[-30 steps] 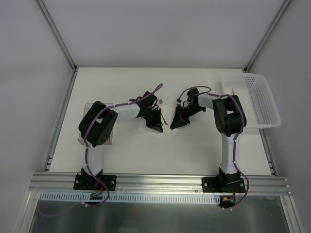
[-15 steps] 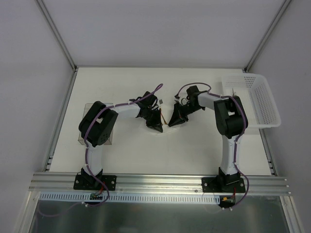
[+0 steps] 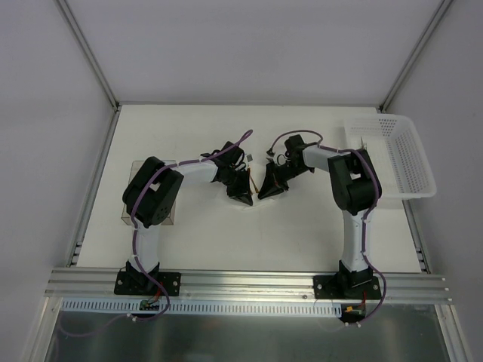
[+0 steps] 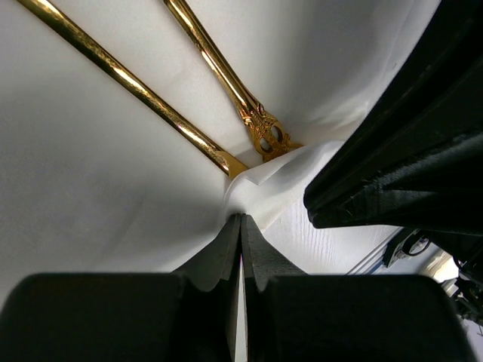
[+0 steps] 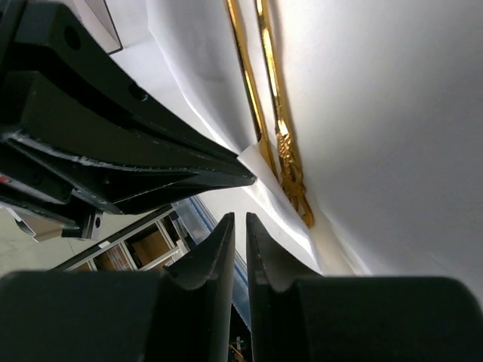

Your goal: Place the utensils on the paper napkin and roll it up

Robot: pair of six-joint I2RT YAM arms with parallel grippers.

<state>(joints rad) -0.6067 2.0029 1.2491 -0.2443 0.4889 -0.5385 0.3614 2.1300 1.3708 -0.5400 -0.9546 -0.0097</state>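
The paper napkin (image 4: 98, 188) is thin, matte white paper, lying on the white table (image 3: 302, 234). One edge of it is lifted into a soft, creased fold. The utensils (image 4: 136, 89) lie on the napkin side by side. They are two slim, polished gold handles, one with an ornate pierced end, and both ends stop right at the lifted fold. Their heads are out of frame.

The left gripper (image 4: 240, 220) meets the napkin at that fold, with its black fingers pressed together on the raised paper. The right gripper (image 5: 237, 220) faces it across the same edge. Its fingers are nearly together with a slim gap between them, and I cannot tell whether paper sits in that gap. Each gripper's dark, angular body crowds the other's view of the napkin, and in the overhead view they hide most of it, leaving only a glint of gold between them.

Well to the right of the napkin a white perforated plastic basket (image 3: 385, 118) sits at the table's edge. To the napkin's left is a clear, box-like container (image 3: 130, 204), partly under the left arm.
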